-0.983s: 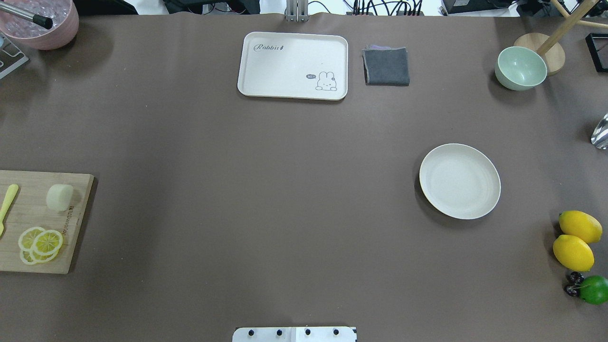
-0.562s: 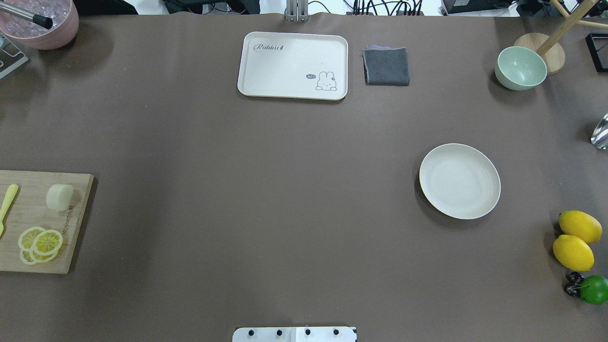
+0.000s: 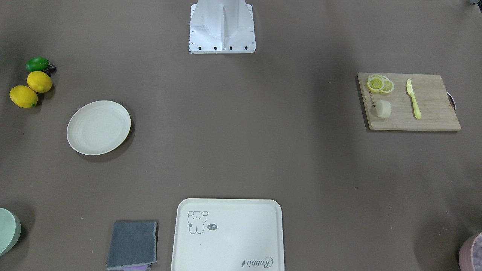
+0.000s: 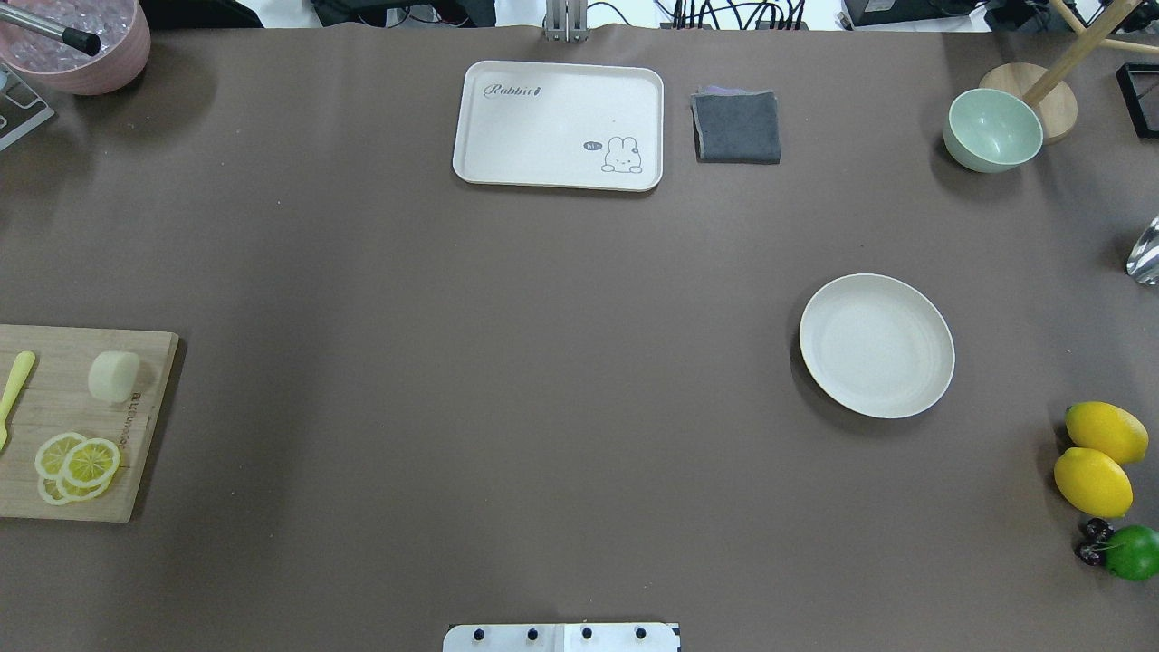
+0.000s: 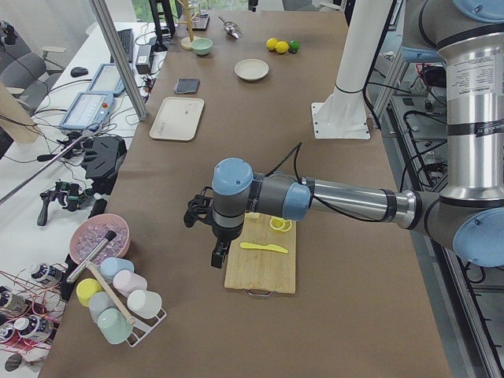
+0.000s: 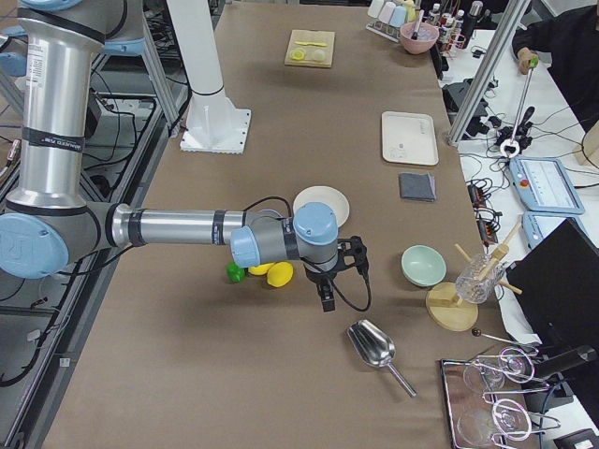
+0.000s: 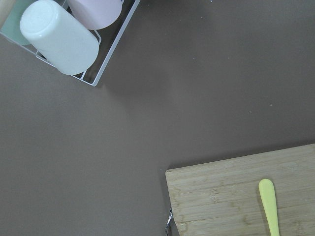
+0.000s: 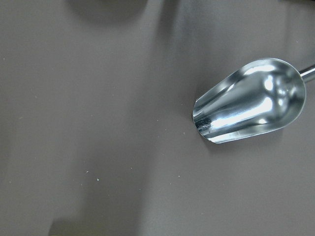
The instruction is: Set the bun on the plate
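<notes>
The bun (image 4: 113,376) is being shown at the left edge of the overhead view. It is lying on the upper right part of a wooden cutting board (image 4: 54,417), just above a fan of lemon slices (image 4: 77,464) and to the right of a yellow plastic knife (image 4: 16,385). The plate (image 4: 876,345) is being shown right of centre in the same frame, well apart from the bun, with two whole lemons (image 4: 1100,457) at the lower right.

In the exterior left view, the left gripper (image 5: 219,253) is being held at the centre of the frame. It is pointing down over the brown table cover, just beside the left edge of the cutting board. How its jaws are standing cannot be told.

In the exterior right view, the right gripper (image 6: 325,295) is being held at the centre of the frame, between the plate and a metal scoop (image 6: 374,348). Its jaws cannot be judged either.
</notes>
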`<state>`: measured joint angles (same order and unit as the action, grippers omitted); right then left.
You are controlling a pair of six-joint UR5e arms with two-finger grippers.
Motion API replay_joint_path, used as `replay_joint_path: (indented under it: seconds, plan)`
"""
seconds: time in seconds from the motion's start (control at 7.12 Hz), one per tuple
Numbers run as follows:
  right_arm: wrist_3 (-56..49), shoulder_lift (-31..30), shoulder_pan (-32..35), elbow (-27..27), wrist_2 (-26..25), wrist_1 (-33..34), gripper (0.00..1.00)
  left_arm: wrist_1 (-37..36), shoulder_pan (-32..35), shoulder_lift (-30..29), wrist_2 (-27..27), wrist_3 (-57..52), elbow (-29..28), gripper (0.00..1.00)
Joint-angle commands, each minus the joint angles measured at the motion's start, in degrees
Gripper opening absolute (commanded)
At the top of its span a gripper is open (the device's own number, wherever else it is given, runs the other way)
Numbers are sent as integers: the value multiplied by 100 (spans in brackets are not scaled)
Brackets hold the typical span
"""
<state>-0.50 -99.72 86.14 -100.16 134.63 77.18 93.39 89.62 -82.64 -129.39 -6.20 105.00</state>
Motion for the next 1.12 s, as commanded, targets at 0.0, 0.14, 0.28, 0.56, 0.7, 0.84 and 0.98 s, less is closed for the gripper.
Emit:
replay_joint_path:
  seconds: [0.0,0.14,0.28,0.56,0.7,0.84,0.98]
  plan:
    - [49,5,0,23,28,-1,100,3,3,11,1,23,12,97]
    - [58,6,0,6,72,-1,100,12,12,19,-7,23,21,97]
    - [41,6,-9,40,90,-1,100,12,3,20,-8,31,21,98]
    - [32,-47,-9,50,81,-1,100,12,3,81,-8,23,21,98]
    - [32,-47,-27,50,90,-1,100,21,3,81,-8,23,29,98]
    - [32,-47,-70,58,72,7,100,21,3,81,-8,23,30,98]
    - [15,-39,-140,93,64,-1,100,21,-14,81,-8,23,12,98]
